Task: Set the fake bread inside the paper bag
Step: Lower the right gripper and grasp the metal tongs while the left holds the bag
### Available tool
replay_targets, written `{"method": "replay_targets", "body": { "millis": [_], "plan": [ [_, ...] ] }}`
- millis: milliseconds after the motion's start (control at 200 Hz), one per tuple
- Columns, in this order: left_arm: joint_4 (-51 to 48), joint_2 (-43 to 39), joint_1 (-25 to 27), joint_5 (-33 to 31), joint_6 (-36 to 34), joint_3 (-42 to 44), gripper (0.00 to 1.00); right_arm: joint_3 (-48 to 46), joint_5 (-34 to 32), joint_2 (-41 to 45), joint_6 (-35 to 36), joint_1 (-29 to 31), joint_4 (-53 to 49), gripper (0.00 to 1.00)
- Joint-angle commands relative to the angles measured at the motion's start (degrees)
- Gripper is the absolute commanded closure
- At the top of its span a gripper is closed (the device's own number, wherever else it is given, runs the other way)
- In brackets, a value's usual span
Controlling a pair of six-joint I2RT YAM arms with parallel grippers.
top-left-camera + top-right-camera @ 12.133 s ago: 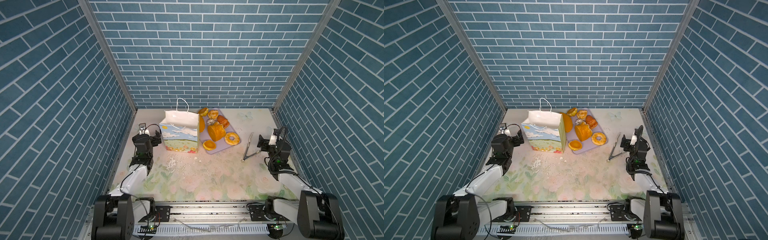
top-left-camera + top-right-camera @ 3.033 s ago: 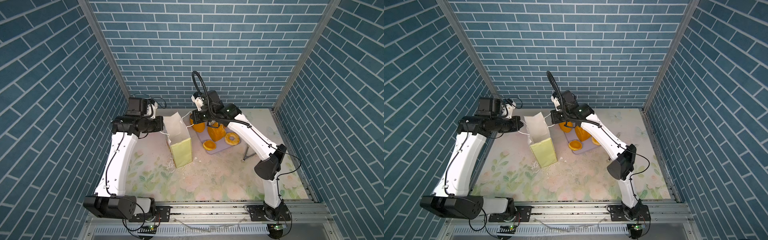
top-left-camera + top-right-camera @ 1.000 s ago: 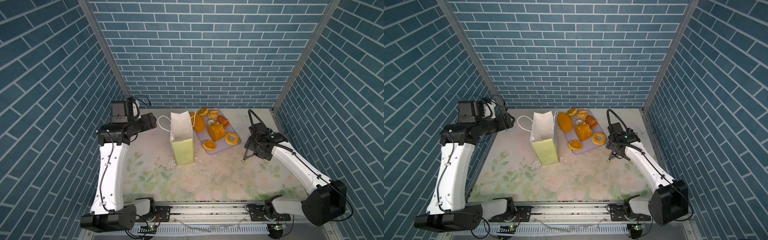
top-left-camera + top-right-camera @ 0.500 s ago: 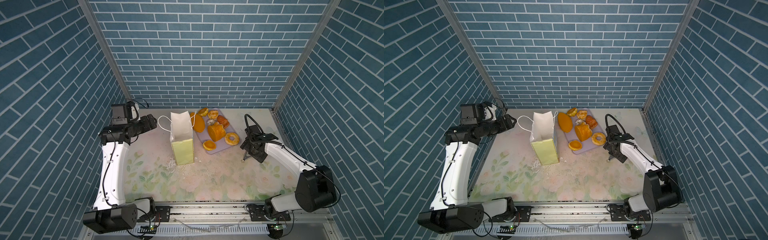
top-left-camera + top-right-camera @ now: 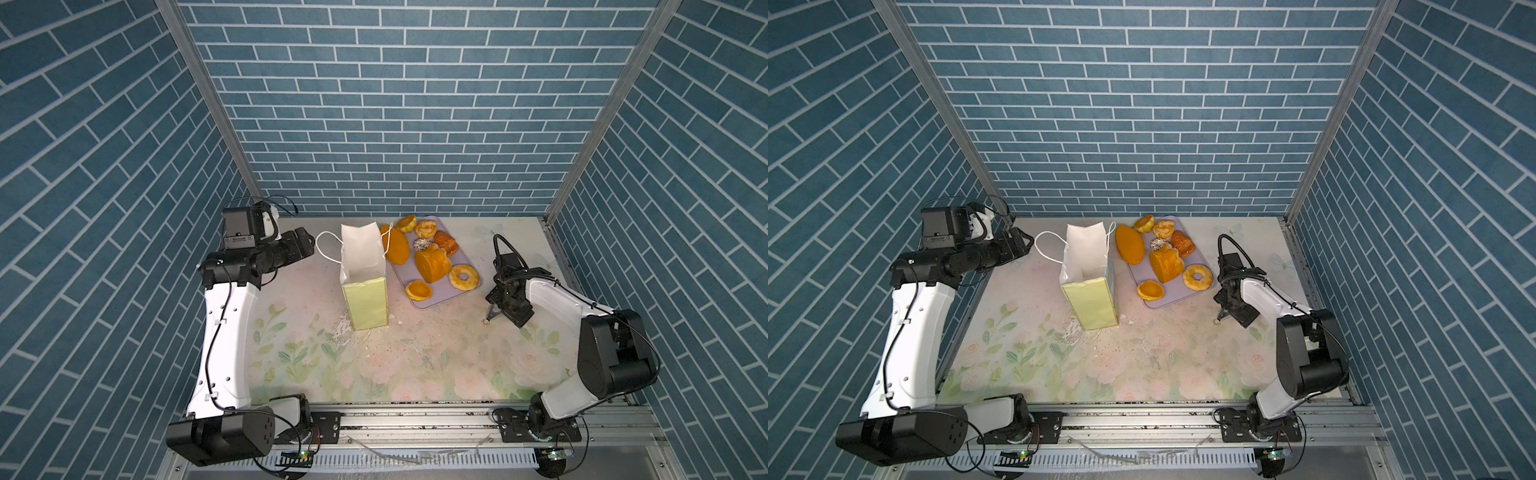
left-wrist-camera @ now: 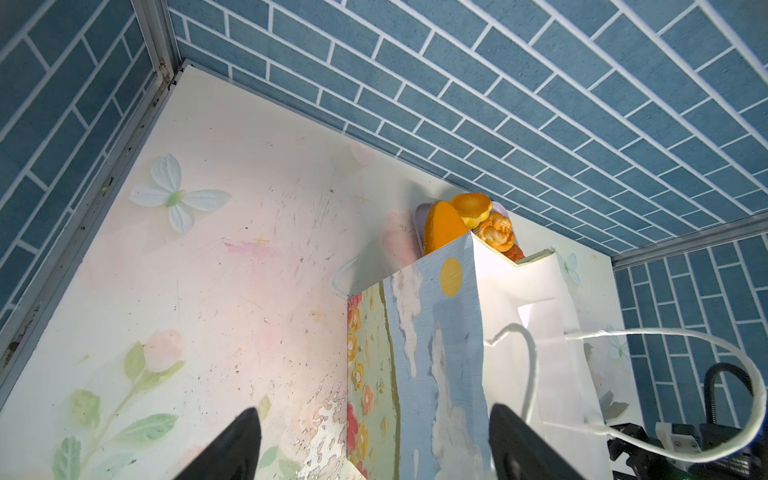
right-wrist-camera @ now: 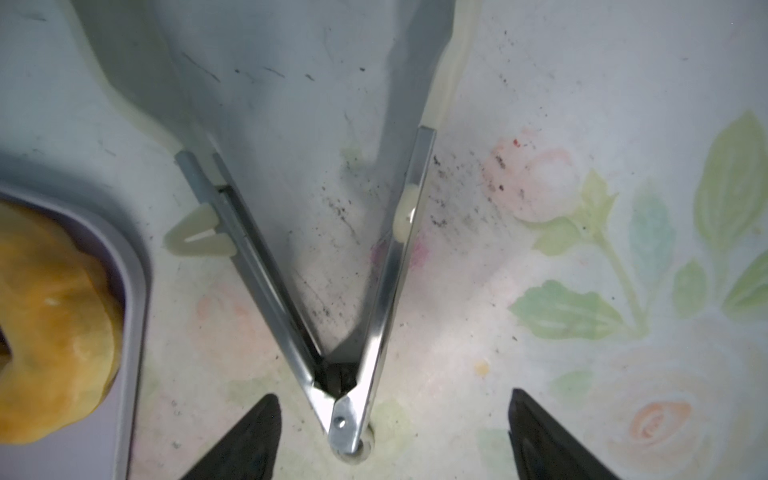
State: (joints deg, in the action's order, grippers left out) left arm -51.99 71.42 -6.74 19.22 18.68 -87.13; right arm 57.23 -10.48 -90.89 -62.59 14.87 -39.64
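Standing upright near the middle of the table (image 5: 415, 365), the paper bag (image 5: 363, 270) has its mouth wide open and its pale yellow-green narrow side toward the camera. What shows of its white lining holds nothing. Just to its right lies the lavender tray (image 5: 440, 296), and every piece of fake bread (image 5: 432, 266) I can make out is on or against that tray. By my judgement nothing is bagged yet and the whole loading is left. The tongs (image 7: 388, 286) lie on the table right of the tray, legs spread. The right gripper (image 7: 392, 432) sits low, its jaws wide apart on either side of the tongs' hinge and touching neither leg. The left gripper (image 6: 374, 440) is likewise apart and empty, near the bag's cord handle (image 6: 648, 332). Twelve seconds back both arms were folded at rest and the bag showed its painted face. A second back the right arm was higher above the tongs. The bread has not moved.
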Motion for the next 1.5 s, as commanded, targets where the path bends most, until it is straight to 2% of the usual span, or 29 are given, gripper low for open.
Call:
{"method": "replay_targets", "body": {
  "millis": [0, 205, 390, 580, 775, 995, 1090, 1315, 1496],
  "plan": [
    [-0.7, 0.4, -0.2, 0.0, 0.4, -0.7, 0.13, -0.2, 0.9, -2.3, 1.4, -1.3, 3.3, 0.17],
    [-0.7, 0.3, -0.2, -0.7, 0.6, -1.1, 0.13, 1.8, 2.1, -5.3, 5.8, -1.9, 4.8, 0.19],
    [0.6, 0.0, -0.2, -0.4, 1.8, -0.1, 0.13, 1.2, 1.4, -4.2, 6.7, -2.0, 5.9, 0.19],
    [0.6, -0.4, -0.2, -0.4, 1.7, 0.6, 0.13, 1.7, 2.2, -7.3, 7.4, -2.0, 6.5, 0.20],
    [0.6, -1.1, -0.2, -0.7, 1.3, 1.0, 0.13, 2.0, 3.0, -8.3, 9.3, -2.5, 7.9, 0.29],
    [0.5, -1.9, -0.2, -0.4, 0.7, 2.1, 0.13, 2.7, 1.3, -8.3, 16.6, -3.1, 6.1, 0.38],
    [0.5, -1.5, -0.2, -0.2, 0.6, 1.9, 0.13, 2.0, 2.9, -8.5, 19.5, -3.7, 7.1, 0.41],
    [0.7, -1.1, -0.2, 0.3, 0.5, 1.6, 0.13, 3.8, 6.9, -9.6, 31.4, -4.0, 4.6, 0.41],
    [0.7, -1.6, -0.2, 0.4, 0.6, 1.7, 0.13, 3.6, 5.8, -8.9, 41.5, -4.1, 0.7, 0.41]
  ]
}}
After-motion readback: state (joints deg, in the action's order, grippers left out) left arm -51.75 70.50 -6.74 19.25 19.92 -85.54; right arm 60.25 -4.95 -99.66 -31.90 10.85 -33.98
